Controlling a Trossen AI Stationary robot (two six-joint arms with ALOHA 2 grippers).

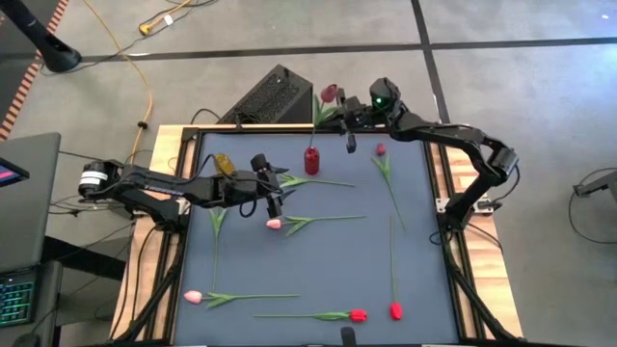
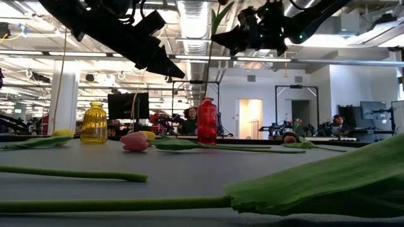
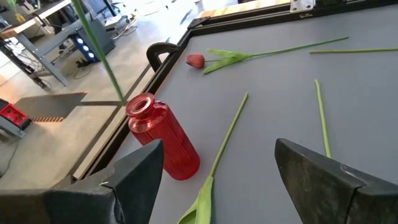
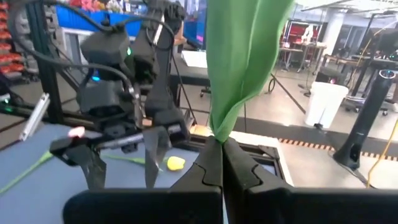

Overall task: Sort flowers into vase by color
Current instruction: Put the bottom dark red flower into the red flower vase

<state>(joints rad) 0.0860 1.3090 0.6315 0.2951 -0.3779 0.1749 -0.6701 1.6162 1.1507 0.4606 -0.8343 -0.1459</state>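
One maroon tulip (image 1: pixel 330 93) hangs pinched in the right hand (image 1: pixel 349 118), stem roughly upright, just beside and above the red vase (image 1: pixel 311 159); the left hand (image 1: pixel 273 188) waits spread nearby.

Maroon tulip (image 1: pixel 329 93) held aloft above red vase (image 1: pixel 311 159), other tulips lying flat across mat, yellow vase (image 1: pixel 223 164) upright

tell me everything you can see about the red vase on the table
The red vase is a small bottle-shaped vessel of translucent red material, probably glass or plastic, with ribbed sides, a narrow neck and a round open mouth. It stands upright on the grey table near the far edge, and no flower shows in it. A green stem lies beside its base. The right gripper holds a maroon tulip nearby.
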